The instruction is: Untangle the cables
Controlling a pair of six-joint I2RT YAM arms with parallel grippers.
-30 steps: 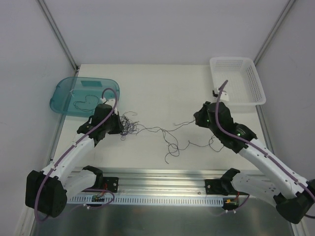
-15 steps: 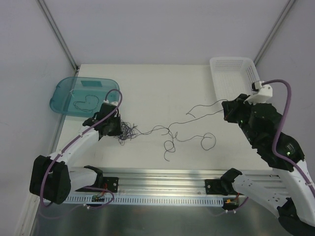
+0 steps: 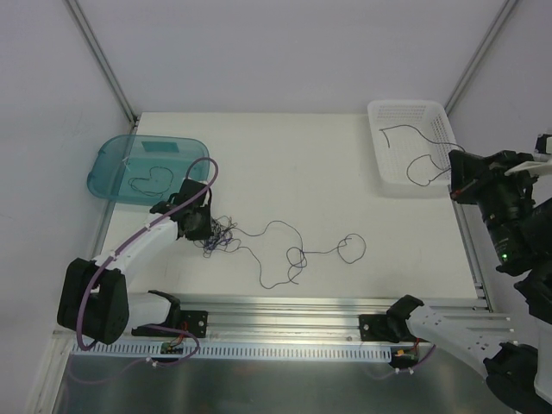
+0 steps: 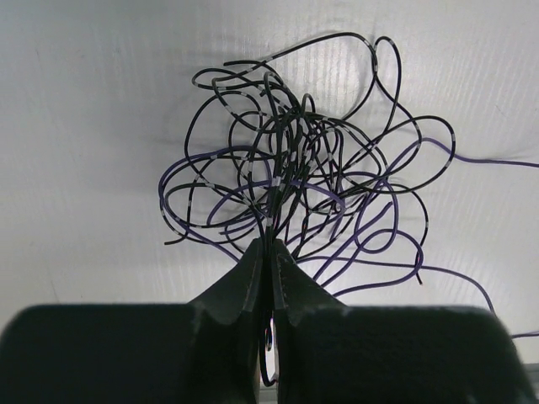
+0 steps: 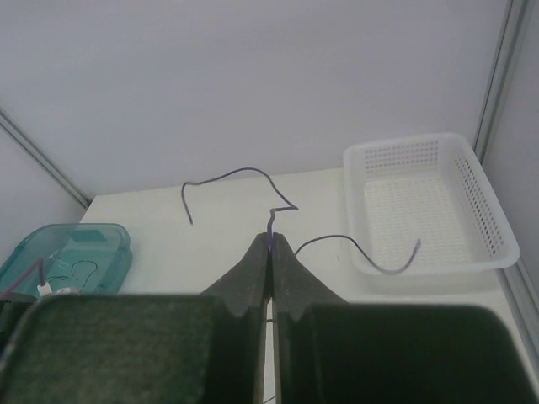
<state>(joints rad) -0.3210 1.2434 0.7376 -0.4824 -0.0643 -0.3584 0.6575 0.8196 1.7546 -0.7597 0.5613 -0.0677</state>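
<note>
One cable (image 5: 244, 174) is dangling over the white basket (image 5: 455, 265), pinched in the right hand (image 5: 270, 241), which is closed tight on the strand. The tangle (image 4: 295, 185) is lying on the tabletop (image 3: 285, 155), clamped by the left hand (image 4: 268, 250). Lowering centrally before letting go is looking wisest, so both ends are dropping inside.

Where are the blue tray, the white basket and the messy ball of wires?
Tray (image 3: 108, 168): top view, bare floor at its left.
Basket (image 3: 405, 103): top view, its far rim.
Wire tangle (image 4: 295, 181): left wrist view, middle of the knot.
</note>
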